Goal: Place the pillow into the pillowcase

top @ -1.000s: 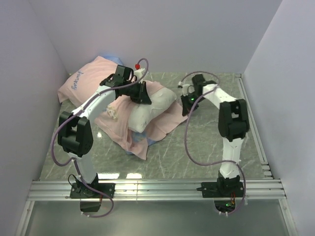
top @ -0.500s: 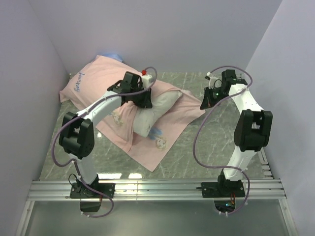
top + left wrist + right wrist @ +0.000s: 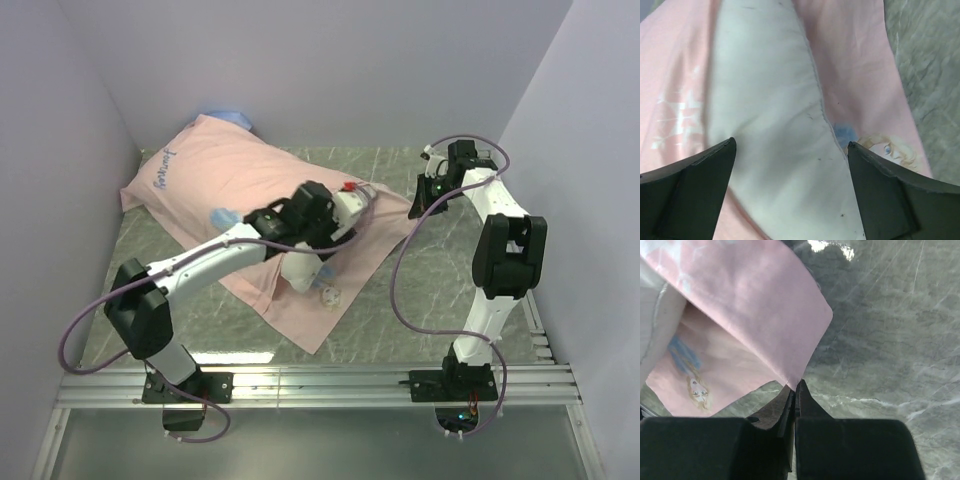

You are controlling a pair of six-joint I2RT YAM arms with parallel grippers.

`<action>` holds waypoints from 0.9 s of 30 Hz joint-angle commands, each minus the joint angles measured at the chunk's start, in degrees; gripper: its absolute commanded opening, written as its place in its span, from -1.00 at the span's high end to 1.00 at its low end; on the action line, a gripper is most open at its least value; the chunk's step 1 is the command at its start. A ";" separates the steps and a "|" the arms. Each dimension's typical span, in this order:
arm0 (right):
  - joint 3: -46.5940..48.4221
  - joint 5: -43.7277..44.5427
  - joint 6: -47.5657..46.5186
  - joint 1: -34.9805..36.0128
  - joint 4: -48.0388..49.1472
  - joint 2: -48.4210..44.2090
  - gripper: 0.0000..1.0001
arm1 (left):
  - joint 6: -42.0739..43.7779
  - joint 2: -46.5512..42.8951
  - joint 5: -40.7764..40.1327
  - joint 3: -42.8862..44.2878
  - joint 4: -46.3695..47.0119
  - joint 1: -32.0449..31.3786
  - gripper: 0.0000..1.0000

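The pink pillowcase (image 3: 215,185) lies slantwise across the table from the back left towards the front. Most of the white pillow is inside it; only the pillow's end (image 3: 298,272) pokes out of the opening beside an Elsa print (image 3: 328,293). My left gripper (image 3: 318,252) hovers open right over that end. In the left wrist view the pillow (image 3: 765,115) fills the space between the spread fingers, nothing gripped. My right gripper (image 3: 414,210) is shut on the pillowcase's right corner (image 3: 796,380), pulling the cloth (image 3: 750,315) taut just above the table.
Walls close in the marble table (image 3: 440,290) on the left, back and right. A blue fold of cloth (image 3: 228,117) shows at the back left corner. A metal rail (image 3: 320,380) runs along the near edge, and another (image 3: 510,240) along the right side.
My left gripper has opened, let go of the pillow and moved right and nearer. The pillowcase now covers much more of the pillow. The right gripper pulled its corner rightward, then held still.
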 commanded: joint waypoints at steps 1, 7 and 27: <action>0.60 1.76 1.44 -0.29 0.01 -0.48 1.00 | 4.60 3.01 -15.24 1.80 0.50 -4.44 -0.99; -0.63 1.76 0.91 -0.38 0.10 -0.74 1.00 | 5.75 9.34 -26.58 0.05 7.60 -7.43 -0.99; -0.63 6.95 -3.39 -1.96 1.50 1.19 1.00 | -5.67 14.02 19.37 18.32 -14.25 15.15 0.99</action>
